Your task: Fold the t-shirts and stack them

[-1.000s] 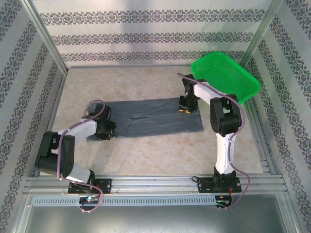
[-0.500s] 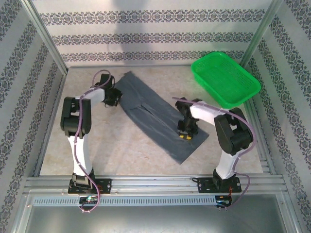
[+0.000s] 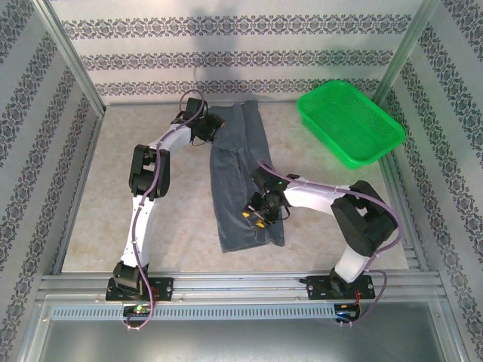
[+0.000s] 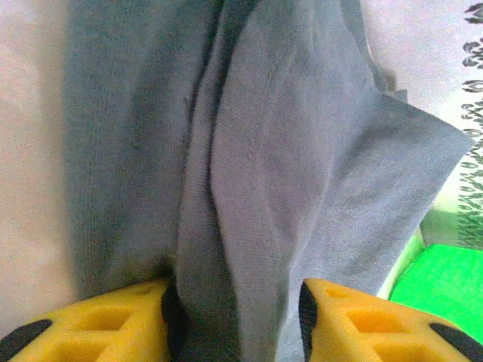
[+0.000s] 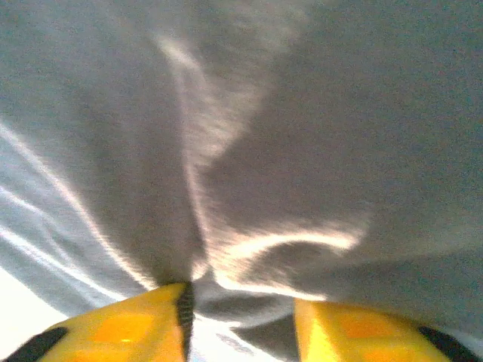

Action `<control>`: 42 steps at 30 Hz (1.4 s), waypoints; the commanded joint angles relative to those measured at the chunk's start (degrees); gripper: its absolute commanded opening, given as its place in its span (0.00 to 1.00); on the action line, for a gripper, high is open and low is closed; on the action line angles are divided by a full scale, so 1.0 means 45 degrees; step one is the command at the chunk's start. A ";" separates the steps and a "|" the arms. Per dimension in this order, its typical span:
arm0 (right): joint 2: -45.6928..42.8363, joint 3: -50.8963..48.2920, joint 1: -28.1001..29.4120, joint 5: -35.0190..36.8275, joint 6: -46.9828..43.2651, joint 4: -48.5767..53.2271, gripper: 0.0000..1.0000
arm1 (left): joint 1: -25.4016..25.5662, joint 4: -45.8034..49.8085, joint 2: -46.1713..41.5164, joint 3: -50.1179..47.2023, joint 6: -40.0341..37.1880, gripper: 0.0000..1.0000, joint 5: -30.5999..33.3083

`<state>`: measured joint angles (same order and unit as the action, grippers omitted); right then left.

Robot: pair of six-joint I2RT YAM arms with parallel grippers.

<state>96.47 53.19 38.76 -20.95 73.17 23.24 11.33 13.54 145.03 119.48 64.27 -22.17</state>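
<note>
Slate-grey soft fabric t-shirt [image 3: 235, 177] lies mid-table as a long narrow strip. Left gripper [image 3: 208, 130] is part open at its far end, right gripper [image 3: 255, 216] is opening over fabric close to the near end. Lengthwise fold looks done; crosswise folds and stacking remain. Bright green plastic mesh basket [image 3: 351, 121] sits well apart.

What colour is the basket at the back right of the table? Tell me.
The basket is bright green; the top external view shows it best.

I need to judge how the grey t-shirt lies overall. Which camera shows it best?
Top external: the whole t-shirt lies as a long strip running near to far. Left wrist shows bunched folds lying between the parted fingers of the left pincer; right wrist shows blurred, creased fabric in the right pincer.
</note>
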 commanded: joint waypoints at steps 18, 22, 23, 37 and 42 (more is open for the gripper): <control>-0.5242 -0.2999 -0.1476 0.1321 -0.5330 0.5352 0.54 | 0.3275 0.3577 -1.3823 -1.6062 -0.0751 0.52 -0.1741; -0.4106 -0.3038 -0.1366 0.1248 -0.5688 0.4543 0.48 | 0.4093 0.3914 -1.5191 -1.7793 -0.0290 0.53 -0.2601; -0.3838 -0.3068 -0.1356 0.1178 -0.5713 0.4299 0.46 | 0.4309 0.3841 -1.5376 -1.8062 -0.0139 0.53 -0.2677; -0.3101 -0.3068 -0.0608 0.0693 -0.4796 0.3179 0.02 | 0.7125 -0.0224 -1.3941 -1.9043 0.3218 0.53 -0.2326; -0.3454 -0.3089 -0.0363 0.0593 -0.4576 0.3394 0.00 | 0.7173 -0.0908 -1.2756 -1.8155 0.3211 0.47 -0.2118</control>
<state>82.59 39.94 36.18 -17.50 51.07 38.00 42.68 18.63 83.83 35.79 76.84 -34.09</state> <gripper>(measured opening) 0.056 0.482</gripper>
